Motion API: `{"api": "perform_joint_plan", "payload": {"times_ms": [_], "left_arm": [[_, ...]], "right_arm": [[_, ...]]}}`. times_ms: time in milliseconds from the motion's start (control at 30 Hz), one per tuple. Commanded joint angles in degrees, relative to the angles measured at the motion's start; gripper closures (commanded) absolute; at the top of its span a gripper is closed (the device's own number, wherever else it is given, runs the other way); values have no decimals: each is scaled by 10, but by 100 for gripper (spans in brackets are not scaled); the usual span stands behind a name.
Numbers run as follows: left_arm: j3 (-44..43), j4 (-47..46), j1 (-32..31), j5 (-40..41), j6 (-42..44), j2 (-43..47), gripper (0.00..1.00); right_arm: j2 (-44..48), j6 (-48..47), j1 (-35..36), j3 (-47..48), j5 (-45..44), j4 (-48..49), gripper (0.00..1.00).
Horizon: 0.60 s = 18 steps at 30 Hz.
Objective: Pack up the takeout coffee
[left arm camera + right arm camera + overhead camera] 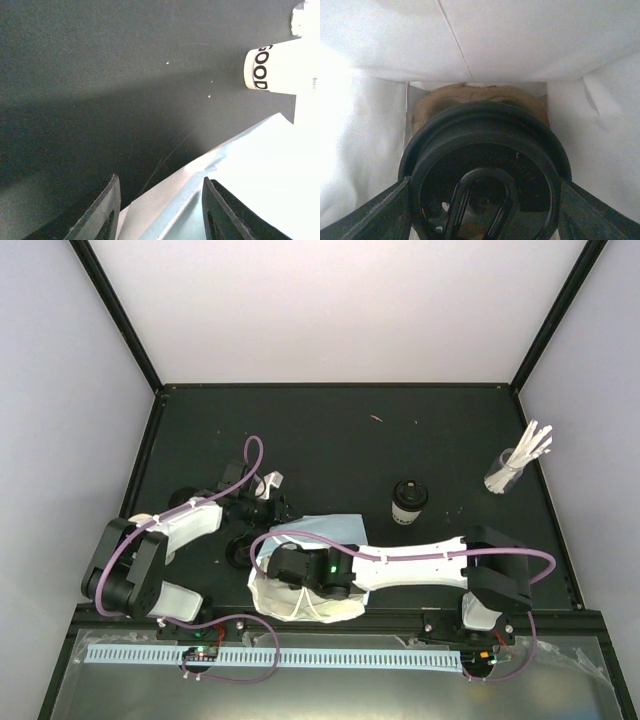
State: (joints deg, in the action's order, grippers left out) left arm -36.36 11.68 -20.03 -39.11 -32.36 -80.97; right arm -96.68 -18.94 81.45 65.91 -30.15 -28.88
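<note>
Black tabletop [330, 430]; at lower centre the right gripper [485, 184] clamps a round black-lidded cup [485, 150] inside the white paper bag [335, 528], above the brown moulded-pulp carrier [470, 95]. The left gripper [161, 179] has its jaws apart astride the bag's rim.

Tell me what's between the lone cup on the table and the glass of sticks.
Nothing. The top view shows only bare table between the cup and the glass.

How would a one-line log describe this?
right hand: holds lidded cup inside bag, carrier beyond | left hand: astride bag rim | second cup: on table
</note>
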Motion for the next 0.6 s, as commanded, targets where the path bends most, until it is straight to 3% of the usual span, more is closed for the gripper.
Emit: {"api": "perform_joint_plan", "payload": {"times_ms": [0,567], "left_arm": [[-9,31,-19,-76,-8,31,54],[19,33,-25,-70,-17,72,54]], "right_arm": [[-25,12,-5,-33,-46,-39,52],[-24,39,46,-67,-110,-10,52]]}}
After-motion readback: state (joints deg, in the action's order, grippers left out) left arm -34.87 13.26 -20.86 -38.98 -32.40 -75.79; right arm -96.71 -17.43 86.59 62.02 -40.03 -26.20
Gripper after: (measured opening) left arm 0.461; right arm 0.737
